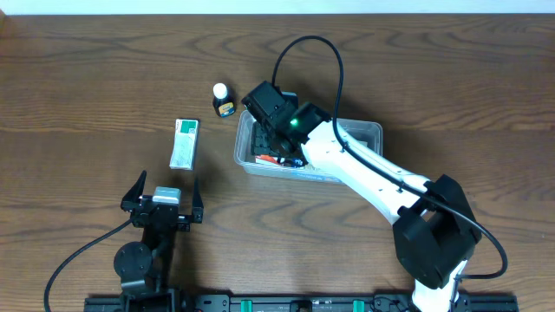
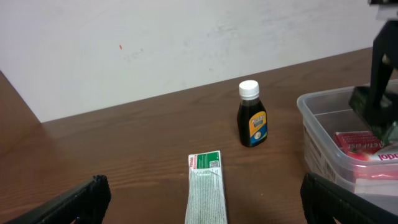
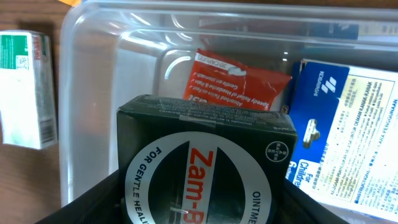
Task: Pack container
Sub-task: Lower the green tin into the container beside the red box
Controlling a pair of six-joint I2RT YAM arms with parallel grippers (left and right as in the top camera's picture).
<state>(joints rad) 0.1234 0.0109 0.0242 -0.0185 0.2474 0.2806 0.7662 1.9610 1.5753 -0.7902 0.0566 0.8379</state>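
Clear, smooth-walled plastic container [image 1: 364, 134] with rounded corners and a rim, near the middle of the wood-grain table [image 1: 87, 87]; inside lie a flat red sachet [image 3: 233, 78] and a blue-and-white cardboard box [image 3: 348, 137]. The right gripper [image 1: 279, 146] hangs over its left end, fingers clamped on a dark rectangular box [image 3: 205, 168] with a white circular label, which hides much of the floor. Outside, to the left: a green-and-white carton [image 1: 184, 143] lying flat, a small brown bottle [image 1: 223, 100] with a white cap standing upright, and the left gripper [image 1: 167, 180], fingers spread wide and empty.
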